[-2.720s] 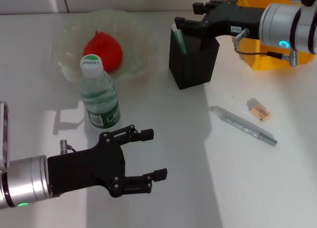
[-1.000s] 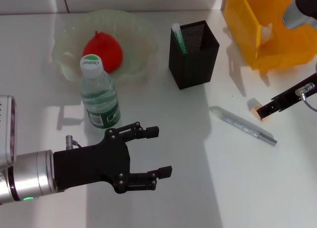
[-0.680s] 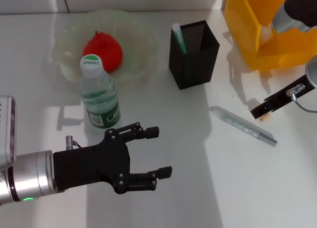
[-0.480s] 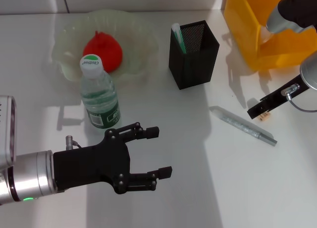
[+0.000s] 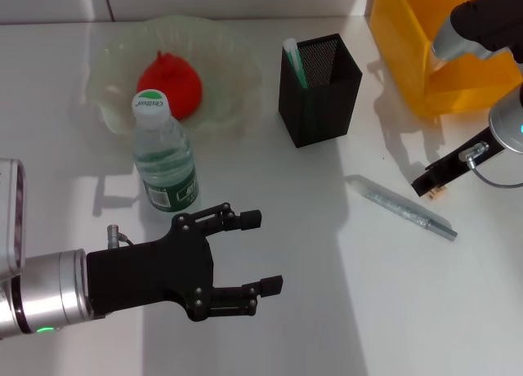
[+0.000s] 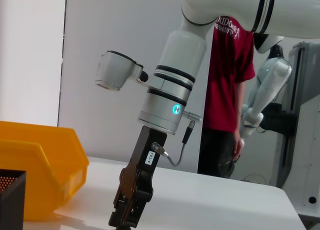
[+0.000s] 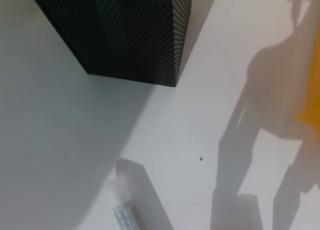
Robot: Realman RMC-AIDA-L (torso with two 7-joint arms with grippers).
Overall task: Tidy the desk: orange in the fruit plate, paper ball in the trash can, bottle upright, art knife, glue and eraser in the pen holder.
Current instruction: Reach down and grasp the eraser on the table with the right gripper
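The orange (image 5: 167, 83) lies in the fruit plate (image 5: 233, 53). The bottle (image 5: 163, 159) stands upright in front of the plate. The pen holder (image 5: 319, 86) holds a green-and-white stick (image 5: 294, 61). The art knife (image 5: 400, 206) lies on the table right of the holder. My right gripper (image 5: 425, 185) points down onto the eraser (image 5: 437, 194), which is mostly hidden beneath it. The right wrist view shows the holder (image 7: 125, 35), the knife's end (image 7: 125, 202) and the shaded eraser (image 7: 247, 212). My left gripper (image 5: 261, 252) is open and empty, above the table by the bottle. The paper ball is hidden.
The yellow trash can (image 5: 409, 41) stands at the back right, behind my right arm. It also shows in the left wrist view (image 6: 35, 165), with my right gripper (image 6: 127, 217) touching down beside it. A person in red (image 6: 227, 90) stands beyond the table.
My right arm left the pen holder, swung to the right side and came down over the eraser, covering it. My left arm has barely moved.
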